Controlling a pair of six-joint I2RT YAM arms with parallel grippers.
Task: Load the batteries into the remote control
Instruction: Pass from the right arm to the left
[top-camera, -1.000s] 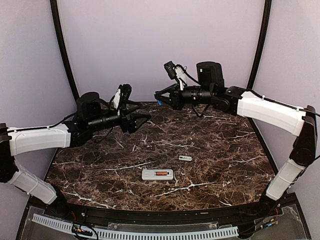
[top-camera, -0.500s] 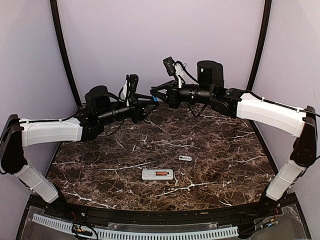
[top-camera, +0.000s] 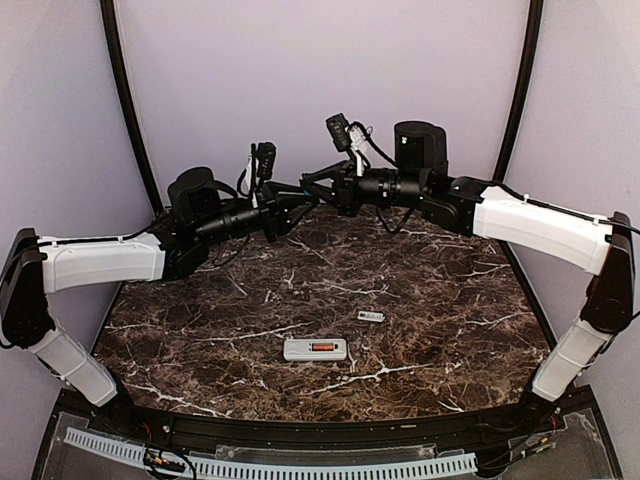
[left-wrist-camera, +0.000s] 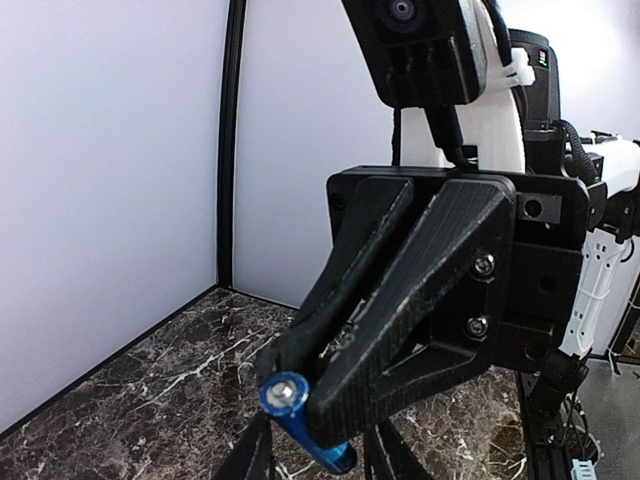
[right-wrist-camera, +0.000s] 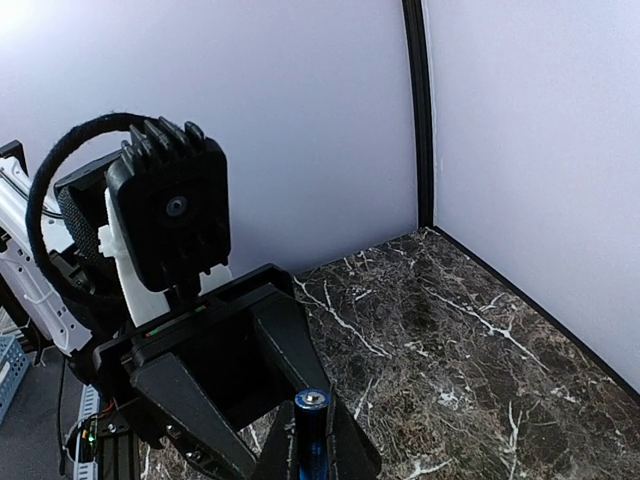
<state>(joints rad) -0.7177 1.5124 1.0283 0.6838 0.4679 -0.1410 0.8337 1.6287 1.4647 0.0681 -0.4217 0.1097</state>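
Near the front edge of the dark marble table (top-camera: 450, 300), about midway across, the white remote (top-camera: 315, 349) lies flat and lengthwise left to right. Its back faces up and the orange battery (top-camera: 321, 347) sits in the open bay. A small flat cover (top-camera: 371, 316) lies a little farther back and to the right, apart from the remote.

Above the far part of the table, both arms reach inward from their sides and meet tip to tip in mid-air, well clear of the marble. The right gripper (left-wrist-camera: 300, 395) is clenched on the blue battery (left-wrist-camera: 290, 400). The left wrist view shows the battery pinched between its two black fingers (left-wrist-camera: 400, 300) near their tips, tilted, with one metal end cap facing the camera. In the right wrist view the same battery (right-wrist-camera: 312, 430) stands upright at the bottom of the picture.

The left gripper (top-camera: 303, 205) faces the right one head-on. Its fingers (left-wrist-camera: 385, 455) show at the bottom of its own view, on either side of the battery's lower end. Whether they press on the battery or stand just off it cannot be told.

Pale lilac walls (top-camera: 320, 80) with black corner posts stand behind the two arms.
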